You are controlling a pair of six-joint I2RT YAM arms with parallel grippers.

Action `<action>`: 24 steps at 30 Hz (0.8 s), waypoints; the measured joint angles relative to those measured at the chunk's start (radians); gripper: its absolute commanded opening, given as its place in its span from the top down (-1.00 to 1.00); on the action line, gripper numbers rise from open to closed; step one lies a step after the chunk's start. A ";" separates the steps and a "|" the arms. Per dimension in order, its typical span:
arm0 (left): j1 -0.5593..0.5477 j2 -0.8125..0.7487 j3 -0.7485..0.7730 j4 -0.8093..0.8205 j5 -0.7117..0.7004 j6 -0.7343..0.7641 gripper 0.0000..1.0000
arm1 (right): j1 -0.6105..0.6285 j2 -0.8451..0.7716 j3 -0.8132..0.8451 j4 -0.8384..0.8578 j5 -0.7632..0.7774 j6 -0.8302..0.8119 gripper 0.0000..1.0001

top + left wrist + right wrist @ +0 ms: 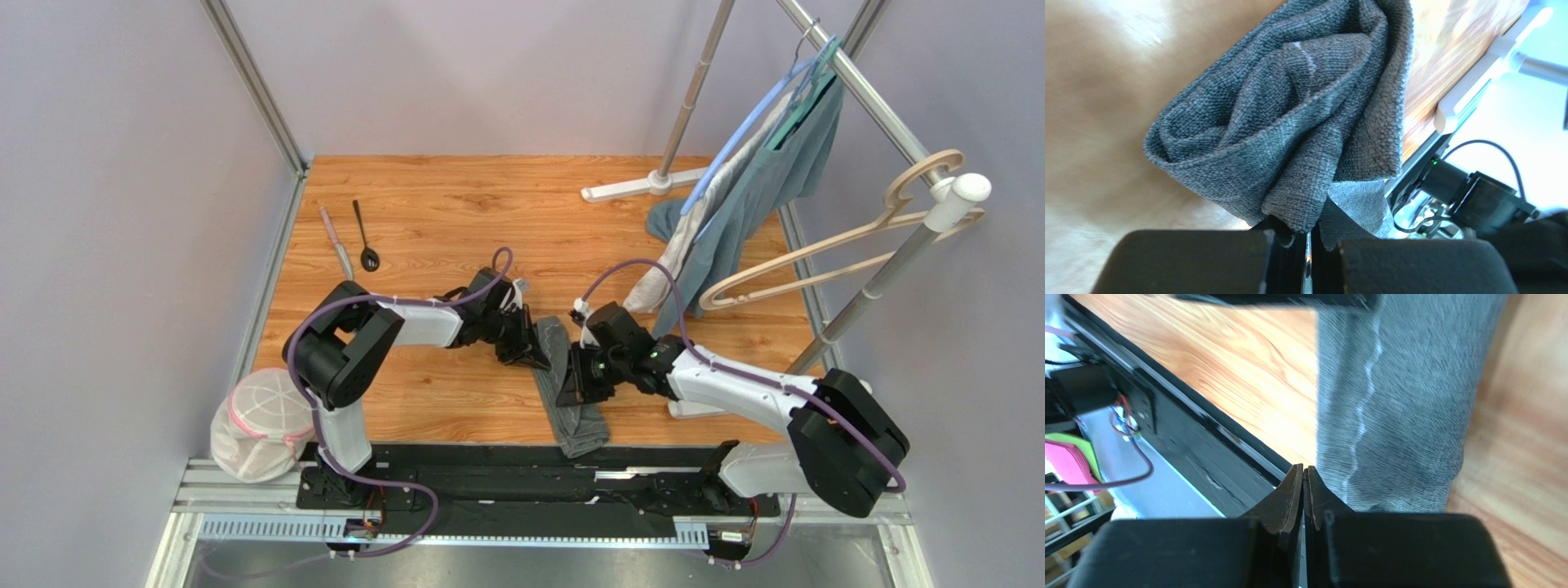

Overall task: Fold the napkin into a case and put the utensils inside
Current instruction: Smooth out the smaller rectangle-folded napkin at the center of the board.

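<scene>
The napkin (577, 423) lies as a narrow strip on the table (429, 404) between the arms, its long axis running from the left gripper (537, 353) toward the near edge, with the right gripper (579, 377) at its right flank. The left wrist view shows the left jaws clamped on bunched cloth. The right wrist view shows the right jaws closed tip to tip beside the strip's edge, but I cannot tell whether any cloth is caught, and the overhead view hides that.
</scene>
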 measured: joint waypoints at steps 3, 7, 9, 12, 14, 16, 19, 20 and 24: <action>0.029 0.009 0.006 0.001 0.011 -0.003 0.93 | -0.008 0.012 0.061 -0.015 0.007 -0.026 0.90; 0.094 0.019 0.026 -0.006 0.007 -0.005 0.93 | -0.012 0.072 0.105 -0.014 0.005 -0.052 0.89; 0.124 0.025 0.045 -0.021 -0.007 -0.001 0.94 | -0.013 0.110 0.120 -0.024 0.003 -0.070 0.89; 0.155 0.037 0.079 -0.045 -0.027 0.009 0.94 | -0.018 0.177 0.170 -0.045 -0.002 -0.101 0.89; 0.171 0.041 0.091 -0.055 -0.039 0.018 0.94 | -0.024 0.219 0.213 -0.045 -0.009 -0.119 0.90; 0.185 0.041 0.093 -0.060 -0.042 0.027 0.94 | -0.039 0.247 0.245 -0.039 -0.027 -0.132 0.90; 0.207 0.041 0.093 -0.060 -0.037 0.034 0.94 | -0.074 0.282 0.251 0.004 -0.063 -0.137 0.91; 0.212 0.041 0.093 -0.060 -0.036 0.035 0.94 | -0.089 0.297 0.246 0.022 -0.077 -0.136 0.92; 0.225 0.041 0.094 -0.062 -0.032 0.045 0.94 | -0.143 0.374 0.171 0.148 -0.151 -0.126 0.94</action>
